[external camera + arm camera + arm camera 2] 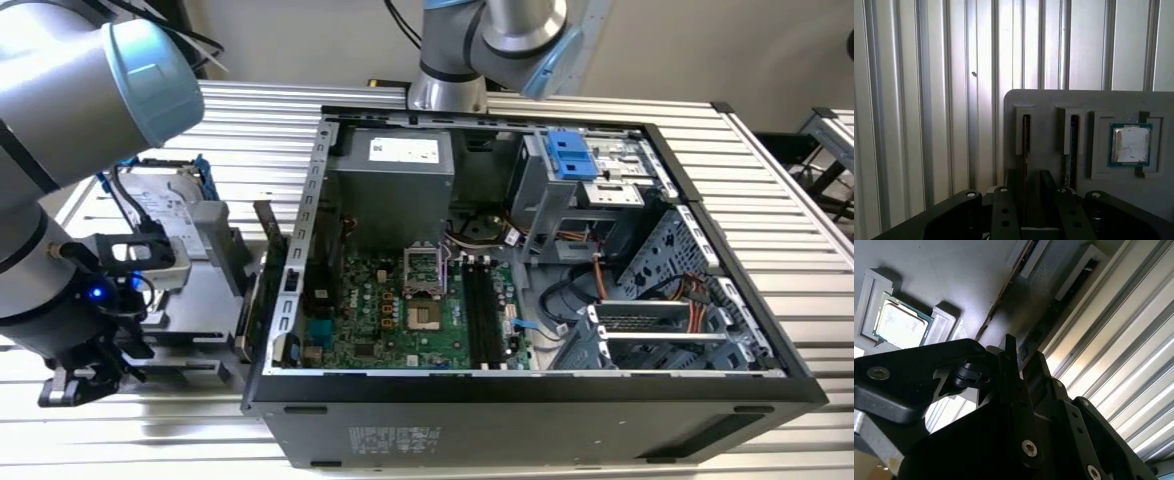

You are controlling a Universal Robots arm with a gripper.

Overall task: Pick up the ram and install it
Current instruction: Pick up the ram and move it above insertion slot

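Beside processor chip [1130, 144], jaws seemingly astride ram [1025, 142]

Thin dark ram [1025, 142] on edge, slotted in grey holder [1049, 102].

My arm [83, 95] descends at the exterior view's left, the wrist [54, 300] carries my gripper [74, 385] low, and in the first wrist view its two black fingers [1005, 200] stand parallel and parted, with a clear gap between them.

The ram [1025, 145] sits in a slot of the holder [1054, 102], near the processor chip [1130, 144].
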